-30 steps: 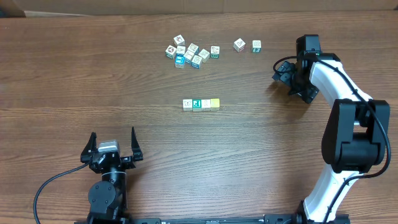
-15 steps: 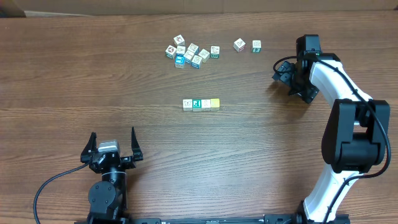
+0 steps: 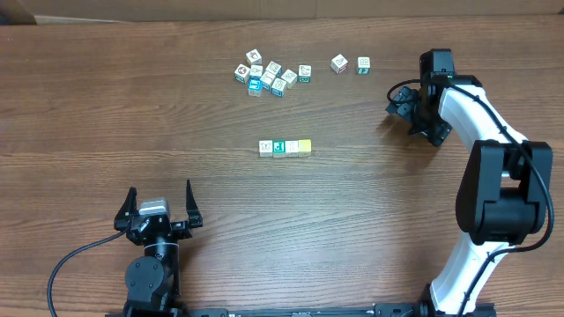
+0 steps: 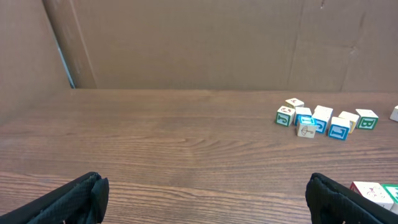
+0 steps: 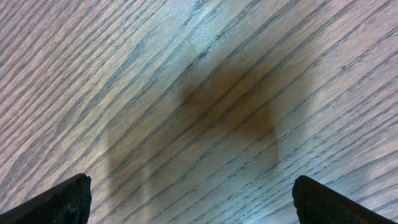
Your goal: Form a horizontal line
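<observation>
A short row of small cubes (image 3: 285, 147) lies side by side in a left-to-right line at the table's middle; its left end shows at the left wrist view's lower right edge (image 4: 372, 191). A loose cluster of several cubes (image 3: 269, 75) lies at the back, also seen in the left wrist view (image 4: 323, 118). Two more cubes (image 3: 350, 64) sit to its right. My left gripper (image 3: 159, 208) is open and empty near the front left. My right gripper (image 3: 411, 113) is open and empty, low over bare wood at the right.
The wooden table (image 3: 132, 106) fills the view. A cardboard wall (image 4: 199, 43) stands behind the table's far edge. The right arm's white body (image 3: 489, 176) stands along the right side.
</observation>
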Robot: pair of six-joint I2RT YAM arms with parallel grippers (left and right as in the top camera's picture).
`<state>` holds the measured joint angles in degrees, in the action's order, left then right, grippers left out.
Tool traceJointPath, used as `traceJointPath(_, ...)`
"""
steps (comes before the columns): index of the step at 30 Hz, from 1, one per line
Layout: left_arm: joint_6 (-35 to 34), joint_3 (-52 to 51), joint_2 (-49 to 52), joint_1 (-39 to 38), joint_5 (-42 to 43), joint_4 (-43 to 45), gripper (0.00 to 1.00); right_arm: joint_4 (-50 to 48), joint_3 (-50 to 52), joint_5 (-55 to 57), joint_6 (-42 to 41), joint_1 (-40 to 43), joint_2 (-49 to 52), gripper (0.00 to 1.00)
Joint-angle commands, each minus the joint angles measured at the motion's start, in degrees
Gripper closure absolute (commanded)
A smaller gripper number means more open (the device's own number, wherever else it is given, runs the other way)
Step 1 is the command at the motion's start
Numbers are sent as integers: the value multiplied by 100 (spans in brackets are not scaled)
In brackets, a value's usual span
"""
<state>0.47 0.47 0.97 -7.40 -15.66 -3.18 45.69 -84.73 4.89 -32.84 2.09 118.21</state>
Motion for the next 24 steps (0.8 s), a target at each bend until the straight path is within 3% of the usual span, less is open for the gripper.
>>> traceJointPath(1,129,-15,-72,-24,4,7,0,-24,13,15,-37,-13,-116,0)
traceJointPath(24,129,-15,-72,-24,4,7,0,-20,13,15,-37,-310,-2697,0)
